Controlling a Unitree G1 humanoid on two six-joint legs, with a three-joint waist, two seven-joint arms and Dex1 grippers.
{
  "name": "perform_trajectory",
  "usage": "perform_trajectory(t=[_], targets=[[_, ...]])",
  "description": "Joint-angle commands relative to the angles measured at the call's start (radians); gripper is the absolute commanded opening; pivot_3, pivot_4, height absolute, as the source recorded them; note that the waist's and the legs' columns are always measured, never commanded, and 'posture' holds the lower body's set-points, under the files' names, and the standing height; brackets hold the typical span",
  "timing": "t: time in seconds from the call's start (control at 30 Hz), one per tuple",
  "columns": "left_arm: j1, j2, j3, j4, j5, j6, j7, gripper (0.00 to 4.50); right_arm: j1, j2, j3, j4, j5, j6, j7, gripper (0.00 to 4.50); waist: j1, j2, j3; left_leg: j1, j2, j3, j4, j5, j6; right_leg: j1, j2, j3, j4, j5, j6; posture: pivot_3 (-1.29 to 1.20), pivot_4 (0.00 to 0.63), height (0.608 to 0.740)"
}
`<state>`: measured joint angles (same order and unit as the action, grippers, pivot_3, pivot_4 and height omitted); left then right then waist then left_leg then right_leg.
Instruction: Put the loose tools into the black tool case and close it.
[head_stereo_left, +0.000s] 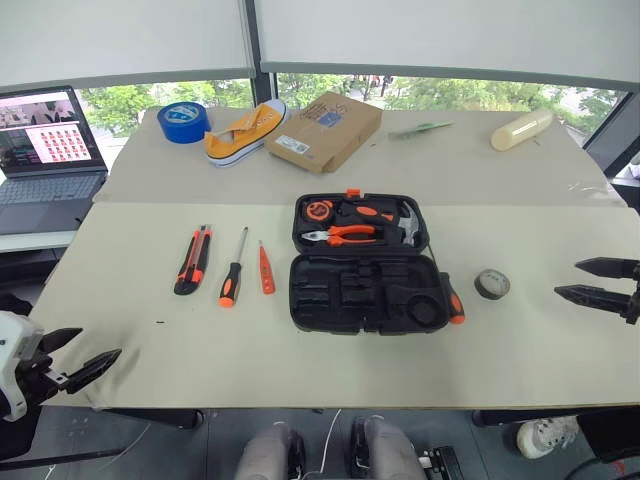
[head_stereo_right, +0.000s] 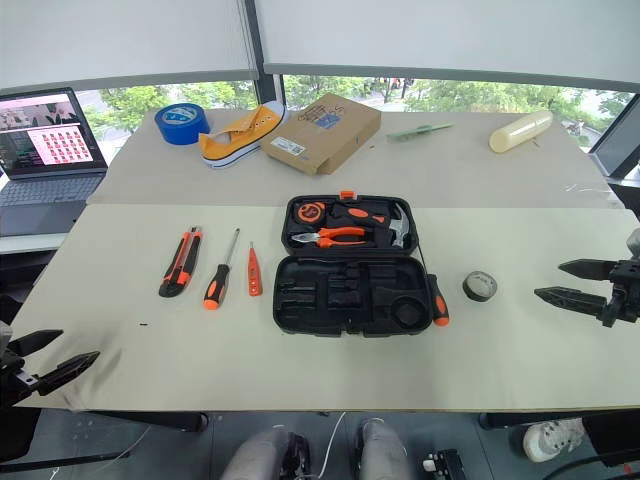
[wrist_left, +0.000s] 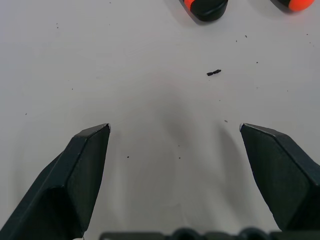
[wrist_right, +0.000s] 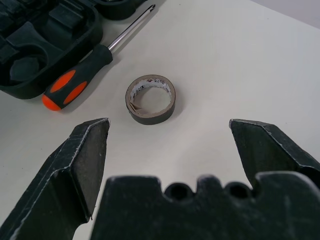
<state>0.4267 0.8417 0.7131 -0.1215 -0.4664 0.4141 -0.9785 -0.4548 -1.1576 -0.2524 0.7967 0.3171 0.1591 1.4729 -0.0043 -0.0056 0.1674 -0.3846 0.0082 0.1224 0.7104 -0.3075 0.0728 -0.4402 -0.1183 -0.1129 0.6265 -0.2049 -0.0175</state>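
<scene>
Though hinged open, moulded black case (head_stereo_left: 362, 266)

Office or lab test space sitting by large windows (head_stereo_left: 420, 90) with roller blinds (head_stereo_left: 130, 40) half down, trees showing outside, open laptop (head_stereo_left: 45, 150) glowing on a side desk, wide paper-covered surface (head_stereo_left: 130, 330) carrying staged odds and ends

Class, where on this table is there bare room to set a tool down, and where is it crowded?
Bare: the near strip in front of the black tool case, and right of the small tape roll. Crowded: left of the case, where utility knife, screwdriver and tester screwdriver lie.
</scene>
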Motion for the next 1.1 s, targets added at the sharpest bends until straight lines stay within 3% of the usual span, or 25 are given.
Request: perform_trajectory(t=[0.03, 0.1, 0.2, 0.37, 0.5, 0.67, 0.87, 1.1], targets=[[0.009, 0.000, 0.012, -0.040, 0.013, -0.011, 0.013, 4.45, -0.021, -0.009, -0.017, 0.022, -0.007, -0.054, 0.002, 4.46, 0.000, 0.000, 0.000, 0.000, 0.000, 0.000, 0.000, 0.000, 0.000, 0.000, 0.000, 0.000, 0.000, 0.000, 0.000, 0.00, 0.150, 0.731], [0.003, 0.011, -0.030, -0.108, 0.030, 0.052, 0.067, 4.45, -0.023, -0.009, -0.026, 0.033, -0.012, -0.096, -0.016, 4.46, 0.001, 0.000, 0.000, 0.000, 0.000, 0.000, 0.000, 0.000, 0.000, 0.000, 0.000, 0.000, 0.000, 0.000, 0.000, 0.00, 0.150, 0.731], [-0.051, 0.021, -0.039, -0.248, -0.064, 0.209, 0.124, 4.45, -0.041, -0.004, -0.042, -0.022, 0.015, -0.077, -0.023, 4.46, 0.003, 0.000, 0.000, 0.000, -0.001, 0.000, 0.000, 0.000, 0.000, 0.001, 0.000, 0.000, 0.000, 0.000, 0.000, 0.00, 0.150, 0.731], [-0.266, 0.045, -0.120, -0.436, -0.226, 0.551, 0.309, 4.45, 0.020, 0.048, -0.089, -0.336, 0.121, 0.055, -0.054, 4.46, 0.005, 0.001, 0.000, 0.001, 0.000, -0.001, 0.001, 0.001, -0.001, 0.002, 0.000, 0.000, 0.002, 0.000, 0.000, 0.00, 0.150, 0.731], [-0.561, -0.028, -0.248, -0.451, -0.276, 0.882, 0.547, 4.45, 0.101, 0.112, -0.085, -0.680, 0.211, 0.175, -0.132, 4.46, 0.016, 0.000, 0.000, 0.002, 0.000, -0.002, 0.001, 0.005, 0.004, 0.004, 0.003, 0.000, 0.004, 0.001, 0.001, 0.00, 0.150, 0.731], [-0.742, -0.125, -0.372, -0.481, -0.239, 1.077, 0.692, 4.45, 0.100, 0.201, -0.035, -1.012, 0.313, 0.312, -0.266, 4.46, 0.017, -0.001, 0.001, 0.002, -0.001, -0.003, 0.001, 0.007, 0.003, 0.004, 0.006, 0.001, 0.005, 0.001, 0.001, 0.00, 0.150, 0.731], [-0.809, -0.242, -0.472, -0.409, -0.126, 1.130, 0.820, 4.45, 0.089, 0.269, 0.049, -1.182, 0.339, 0.366, -0.357, 4.46, 0.019, -0.006, 0.002, 0.004, -0.002, -0.003, 0.001, 0.008, 0.003, 0.006, 0.006, 0.001, 0.004, 0.001, 0.001, 0.00, 0.150, 0.731], [-0.851, -0.303, -0.595, -0.293, -0.042, 1.002, 0.817, 4.45, 0.079, 0.297, 0.088, -1.228, 0.361, 0.385, -0.388, 4.46, 0.026, -0.007, 0.002, 0.003, -0.002, -0.004, 0.002, 0.008, 0.003, 0.006, 0.006, 0.001, 0.004, 0.001, 0.001, 0.00, 0.150, 0.731]])
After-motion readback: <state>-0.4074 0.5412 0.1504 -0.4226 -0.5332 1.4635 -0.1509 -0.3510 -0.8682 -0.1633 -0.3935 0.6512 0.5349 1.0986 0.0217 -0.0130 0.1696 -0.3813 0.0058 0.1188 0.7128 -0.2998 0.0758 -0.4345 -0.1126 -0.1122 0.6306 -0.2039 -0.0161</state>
